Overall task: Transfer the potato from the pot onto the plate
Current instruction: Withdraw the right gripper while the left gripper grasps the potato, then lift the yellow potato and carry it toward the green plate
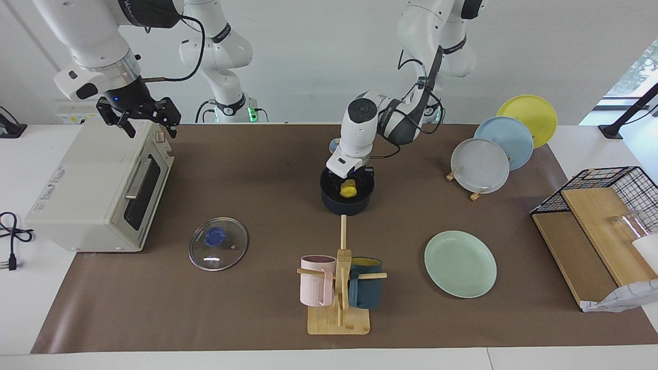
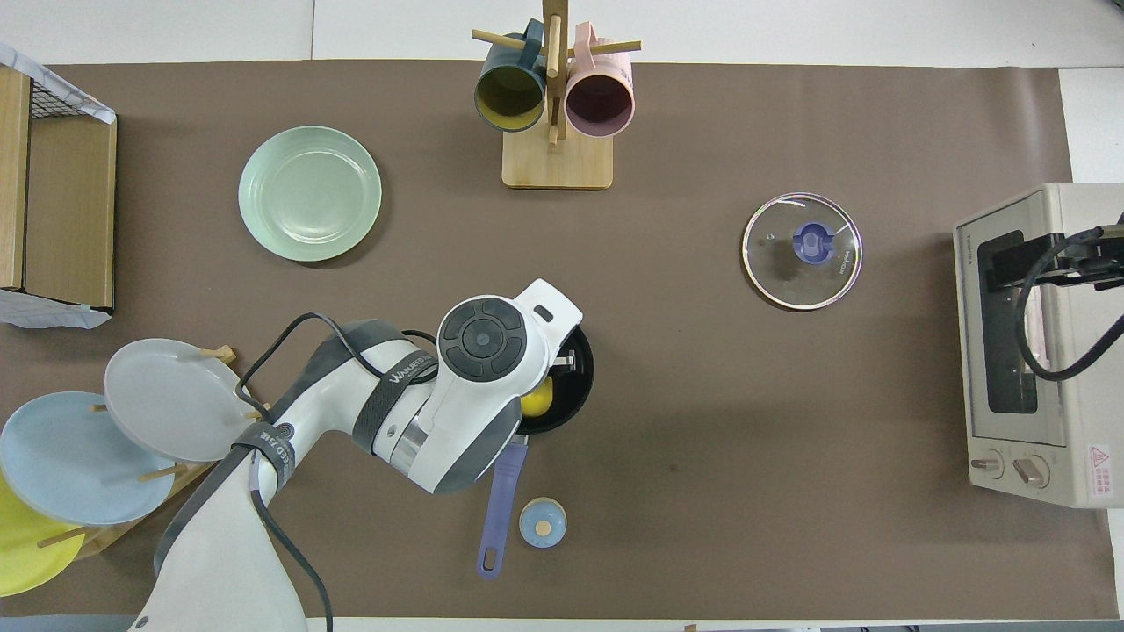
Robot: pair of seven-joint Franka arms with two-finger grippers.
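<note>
The yellow potato (image 1: 348,190) lies inside the dark navy pot (image 1: 345,204) in the middle of the mat; it also shows in the overhead view (image 2: 537,398), half covered by the left hand. The pot's blue handle (image 2: 500,509) points toward the robots. My left gripper (image 1: 349,181) is lowered into the pot, closed on the potato. The pale mint-green plate (image 1: 460,263) (image 2: 309,193) lies bare, farther from the robots than the pot, toward the left arm's end. My right gripper (image 1: 139,117) is open and waits above the toaster oven.
A toaster oven (image 1: 97,190) stands at the right arm's end. A glass lid (image 1: 218,244) and a mug rack (image 1: 339,288) lie farther out than the pot. A small blue knob (image 2: 542,522) sits beside the handle. A plate rack (image 1: 504,144) and a wire basket (image 1: 596,226) stand at the left arm's end.
</note>
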